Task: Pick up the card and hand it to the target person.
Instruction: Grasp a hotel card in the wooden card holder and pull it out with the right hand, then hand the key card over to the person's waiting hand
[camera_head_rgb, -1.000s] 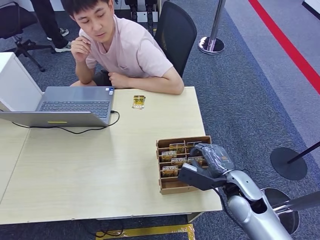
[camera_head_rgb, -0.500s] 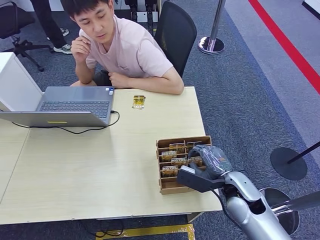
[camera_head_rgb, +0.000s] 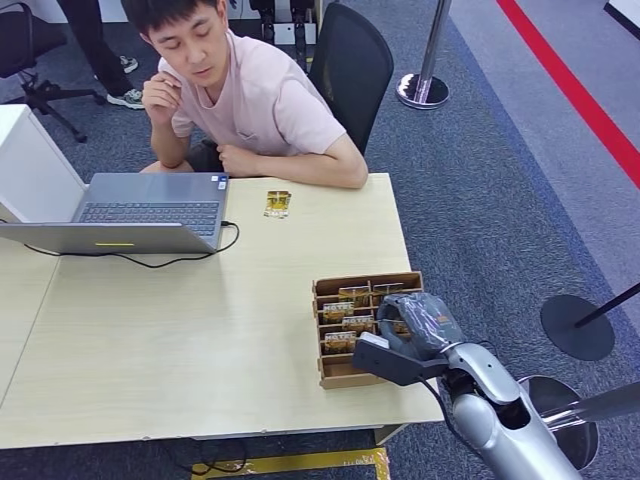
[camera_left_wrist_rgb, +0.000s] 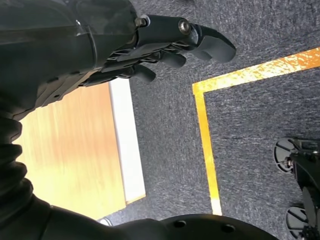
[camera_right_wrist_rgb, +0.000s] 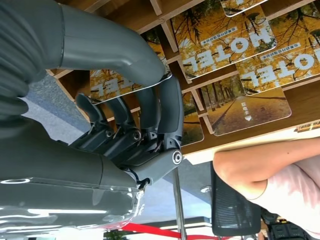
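Here — cards (camera_head_rgb: 339, 312) upright, long axes crosswise

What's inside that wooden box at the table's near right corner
The wooden box holds rows of yellow hotel cards standing in slots. The right hand covers its right side, hiding cards there.

A pale wooden table (camera_head_rgb: 226, 320) carries everything here. At its far left an open grey laptop (camera_head_rgb: 143, 215) sits with a black cable (camera_head_rgb: 151, 262) trailing from its right side across the top, and a small yellow card (camera_head_rgb: 277, 203) lies alone near the far edge. Towards the near right corner stands a brown slotted card box (camera_head_rgb: 332, 372) with yellow cards (camera_head_rgb: 339, 312) upright in its slots, and a person's forearm (camera_head_rgb: 302, 170) rests on the far edge
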